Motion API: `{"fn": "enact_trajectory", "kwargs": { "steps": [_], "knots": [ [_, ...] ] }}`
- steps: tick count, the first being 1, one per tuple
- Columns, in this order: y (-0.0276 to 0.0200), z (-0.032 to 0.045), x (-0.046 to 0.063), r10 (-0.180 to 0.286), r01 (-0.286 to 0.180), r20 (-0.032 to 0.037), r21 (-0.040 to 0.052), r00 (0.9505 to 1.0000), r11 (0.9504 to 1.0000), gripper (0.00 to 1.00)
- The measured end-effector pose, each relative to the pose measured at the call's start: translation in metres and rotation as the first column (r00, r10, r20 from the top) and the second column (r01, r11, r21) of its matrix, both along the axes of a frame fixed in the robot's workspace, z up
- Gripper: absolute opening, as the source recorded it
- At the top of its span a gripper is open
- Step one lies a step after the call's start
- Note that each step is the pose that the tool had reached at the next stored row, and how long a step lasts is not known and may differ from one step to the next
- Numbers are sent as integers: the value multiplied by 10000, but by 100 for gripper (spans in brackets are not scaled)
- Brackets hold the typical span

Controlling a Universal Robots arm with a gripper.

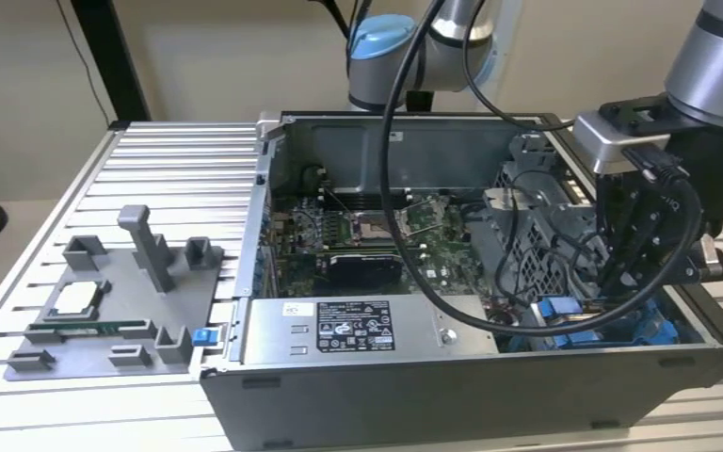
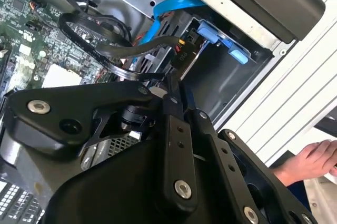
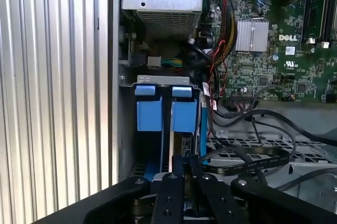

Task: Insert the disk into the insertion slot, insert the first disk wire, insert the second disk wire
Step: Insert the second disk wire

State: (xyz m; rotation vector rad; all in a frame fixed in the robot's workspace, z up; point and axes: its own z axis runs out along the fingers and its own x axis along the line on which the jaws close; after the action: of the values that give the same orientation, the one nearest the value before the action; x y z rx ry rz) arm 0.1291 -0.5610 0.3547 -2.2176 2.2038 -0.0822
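The gripper (image 3: 176, 163) is reaching down into the slot (image 3: 158, 116), fingers pinched together at the end of the flat black cable.

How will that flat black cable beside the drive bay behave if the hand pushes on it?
The flat black cable lies in a loose curve, so it is probably floppy and would likely bend aside. Its loops near other wires could snag. The hand sits close by the blue tabs.

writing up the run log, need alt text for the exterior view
A robot arm's gripper reaches down into the open computer case at the exterior view's right, beside blue drive bay tabs and looping black cables. A grey parts fixture lies on the slatted table.
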Motion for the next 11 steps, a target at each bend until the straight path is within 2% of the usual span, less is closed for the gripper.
{"fn": "enact_trajectory", "kwargs": {
  "steps": [11],
  "knots": [
    [23,-64,0,-136,136,0,-7,9999,9999,0]
  ]
}}
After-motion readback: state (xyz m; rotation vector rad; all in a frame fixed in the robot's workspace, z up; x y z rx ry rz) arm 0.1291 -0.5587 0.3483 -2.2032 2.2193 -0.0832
